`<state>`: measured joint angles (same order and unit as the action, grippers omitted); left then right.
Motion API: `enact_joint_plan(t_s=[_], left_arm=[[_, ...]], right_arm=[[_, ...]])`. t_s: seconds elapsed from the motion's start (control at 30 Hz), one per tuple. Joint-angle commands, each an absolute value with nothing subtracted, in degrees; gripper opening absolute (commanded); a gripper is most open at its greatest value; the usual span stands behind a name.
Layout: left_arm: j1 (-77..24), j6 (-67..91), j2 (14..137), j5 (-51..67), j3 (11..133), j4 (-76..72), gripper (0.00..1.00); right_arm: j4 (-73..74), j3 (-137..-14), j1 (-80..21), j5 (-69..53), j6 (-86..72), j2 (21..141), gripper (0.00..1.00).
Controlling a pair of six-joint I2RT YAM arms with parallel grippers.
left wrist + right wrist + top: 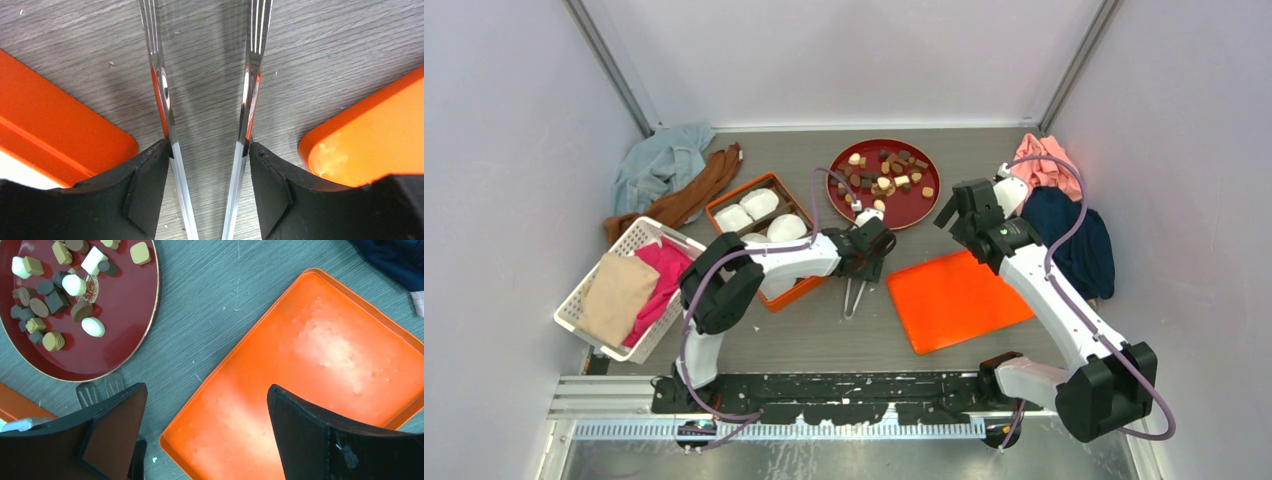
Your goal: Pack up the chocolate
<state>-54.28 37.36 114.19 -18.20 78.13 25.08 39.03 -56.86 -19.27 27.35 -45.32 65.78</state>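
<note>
Left end effector (209, 150) clamps one pair of tongs (160, 85)—right end effector (206, 390) spread apart near one orange tray (325, 355).

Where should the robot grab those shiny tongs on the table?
From above, across the middle of the tongs, with one finger outside each thin arm. They lie flat with the arms spread apart, so squeezing inward pinches them together. The left gripper already straddles them that way.
</note>
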Motion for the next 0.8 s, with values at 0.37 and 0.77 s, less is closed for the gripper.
enact_joint_plan(t_s=[0.37, 0.77], left_arm=[[-55.59, 39.85, 111.77, -19.60, 76.04, 27.97, 0.63], [-55.36, 36.23, 109.10, -24.53, 79.00, 31.40, 0.10]], right_arm=[[36.23, -56.91, -19.04, 26.07, -46.44, 66.40, 0.95], [36.45, -57.15, -18.98, 26.18, -46.59, 65.61, 0.95]])
